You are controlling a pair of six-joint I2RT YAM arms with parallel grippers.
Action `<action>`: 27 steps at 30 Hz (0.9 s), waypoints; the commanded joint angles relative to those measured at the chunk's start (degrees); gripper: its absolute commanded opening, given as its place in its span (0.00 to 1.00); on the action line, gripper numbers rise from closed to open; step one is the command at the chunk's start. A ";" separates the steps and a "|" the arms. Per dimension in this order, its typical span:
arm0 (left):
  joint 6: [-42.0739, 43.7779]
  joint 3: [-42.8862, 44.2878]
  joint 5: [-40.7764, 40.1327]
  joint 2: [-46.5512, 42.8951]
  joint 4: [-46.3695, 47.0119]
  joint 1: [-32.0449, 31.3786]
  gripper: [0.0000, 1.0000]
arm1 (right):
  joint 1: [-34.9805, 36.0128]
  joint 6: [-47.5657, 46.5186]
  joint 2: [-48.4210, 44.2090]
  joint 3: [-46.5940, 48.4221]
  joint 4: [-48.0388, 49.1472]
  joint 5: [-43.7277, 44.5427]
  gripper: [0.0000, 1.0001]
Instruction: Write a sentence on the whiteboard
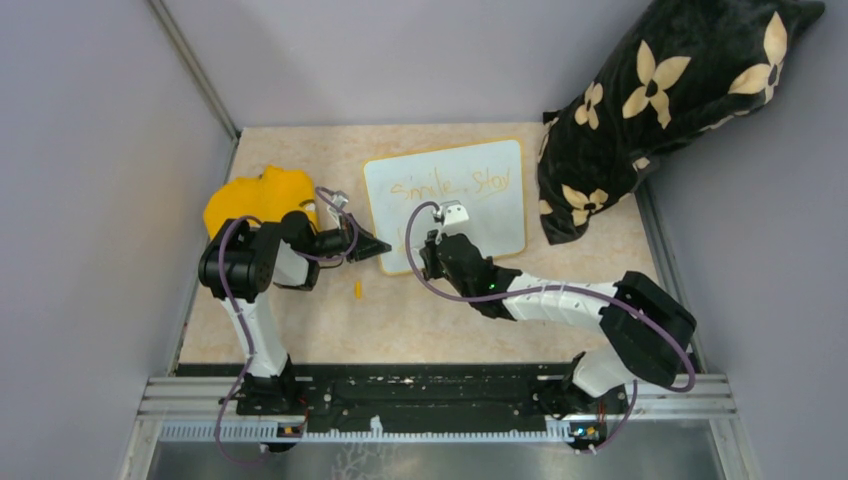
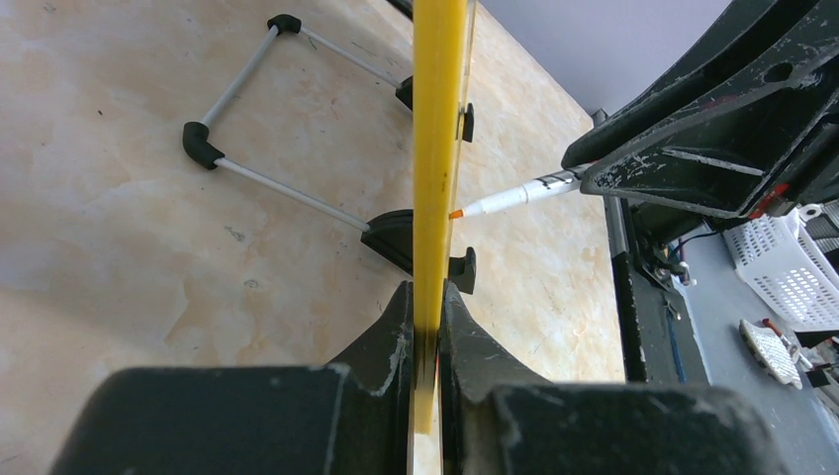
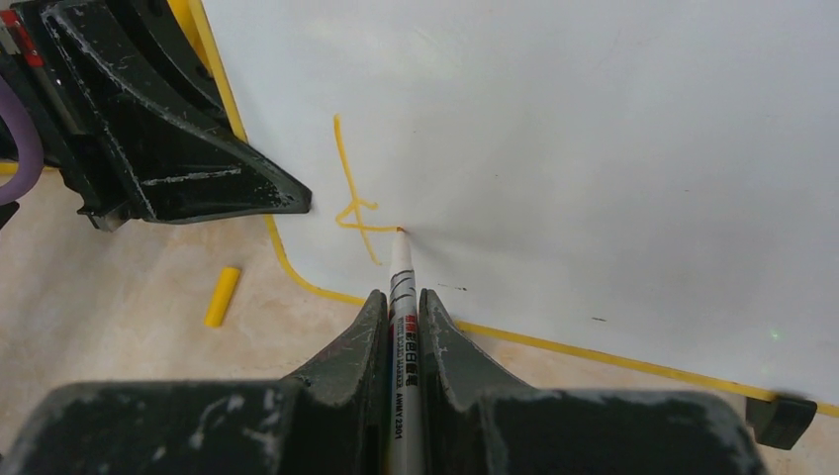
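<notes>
whiteboard (image 1: pixel 480 215), upright: left gripper (image 2: pixel 425 297) clamped on its yellow edge; right gripper (image 3: pixel 401 300) pinching marker (image 3: pixel 405 356), tip touching lower orange stroke of the sentence (image 3: pixel 348 188).

The whiteboard (image 1: pixel 495 215) is glossy white with an orange-yellow frame; the sentence (image 1: pixel 450 184) is thin orange. The marker (image 3: pixel 404 336) is white, orange-tipped. The counter (image 1: pixel 430 325) is marbled beige. By its left edge is a yellow cloth (image 1: pixel 255 195); at its far right corner is a black cushion (image 1: pixel 660 100) with cream flowers.
</notes>
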 commanded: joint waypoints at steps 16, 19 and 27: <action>0.26 0.19 -2.25 1.96 -2.90 0.35 0.00 | -1.52 -1.99 -5.36 1.23 2.81 -1.04 0.00; 0.19 0.20 -2.25 2.03 -2.82 0.35 0.00 | -1.72 -1.79 -4.33 1.65 2.72 -1.06 0.00; 0.18 0.28 -2.21 2.04 -2.90 0.35 0.00 | -2.35 -1.17 -2.55 1.46 2.19 -1.33 0.00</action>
